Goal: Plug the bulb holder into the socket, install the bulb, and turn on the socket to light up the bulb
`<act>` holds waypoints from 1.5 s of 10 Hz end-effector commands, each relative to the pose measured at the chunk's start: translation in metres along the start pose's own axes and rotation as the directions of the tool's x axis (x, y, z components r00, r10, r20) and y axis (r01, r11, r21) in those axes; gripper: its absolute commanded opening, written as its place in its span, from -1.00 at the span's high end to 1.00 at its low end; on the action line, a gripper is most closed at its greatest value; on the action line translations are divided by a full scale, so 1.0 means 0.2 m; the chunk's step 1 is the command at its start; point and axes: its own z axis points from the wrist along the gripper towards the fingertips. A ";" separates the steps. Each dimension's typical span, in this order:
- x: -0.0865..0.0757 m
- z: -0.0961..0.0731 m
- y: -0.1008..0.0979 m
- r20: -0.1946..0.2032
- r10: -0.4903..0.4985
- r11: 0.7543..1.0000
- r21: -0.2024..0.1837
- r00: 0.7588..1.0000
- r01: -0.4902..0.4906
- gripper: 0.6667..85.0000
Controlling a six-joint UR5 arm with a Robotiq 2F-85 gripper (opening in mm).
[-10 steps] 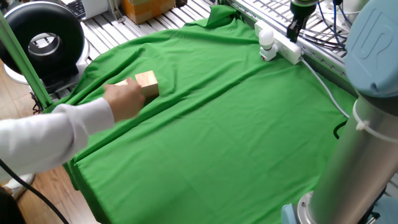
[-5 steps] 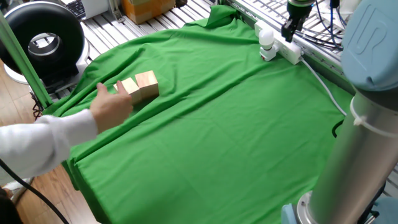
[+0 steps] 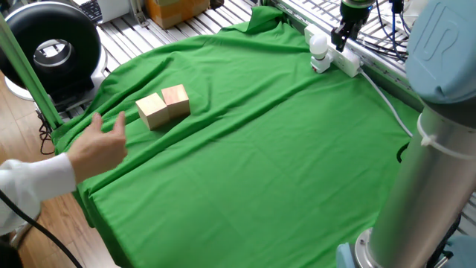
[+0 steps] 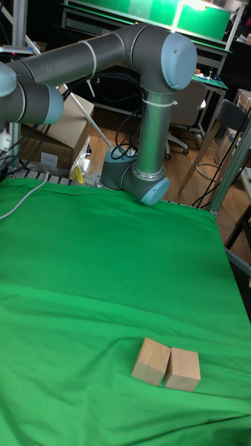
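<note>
Since the earlier frames, the person's arm (image 3: 89, 152) has drawn back from the two wooden blocks (image 3: 164, 106) toward the near left edge of the table, and our hand (image 3: 341, 35) has come down a little above the socket (image 3: 343, 59).

We hang our hand just over the far end of the socket, its dark fingers pointing down and apart. The socket lies on the green cloth (image 3: 260, 156) at the table's far right corner, its white cable (image 3: 387, 100) trailing toward the arm's base. Just left of our hand, the bulb (image 3: 318, 46) stands upright in the bulb holder (image 3: 320, 65), which stands beside the socket. We see no glow from the bulb.

The two blocks rest side by side, touching, well apart from our hand. The tall fixed view shows the blocks and the arm, but not our hand.
</note>
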 end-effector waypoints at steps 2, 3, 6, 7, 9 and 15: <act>-0.03 0.03 0.01 0.014 0.044 0.998 -0.039 0.999 -0.043 -0.22; -0.04 0.04 0.00 0.012 0.048 0.998 -0.040 0.999 -0.048 -0.22; -0.05 0.07 -0.01 0.012 0.045 0.998 -0.039 0.999 -0.045 -0.20; -0.06 0.08 -0.01 0.013 0.049 0.998 -0.047 0.999 -0.048 -0.20; -0.08 0.11 -0.01 0.016 0.049 0.997 -0.054 0.999 -0.048 -0.19; -0.12 0.14 0.00 0.025 0.045 0.997 -0.067 0.999 -0.043 -0.19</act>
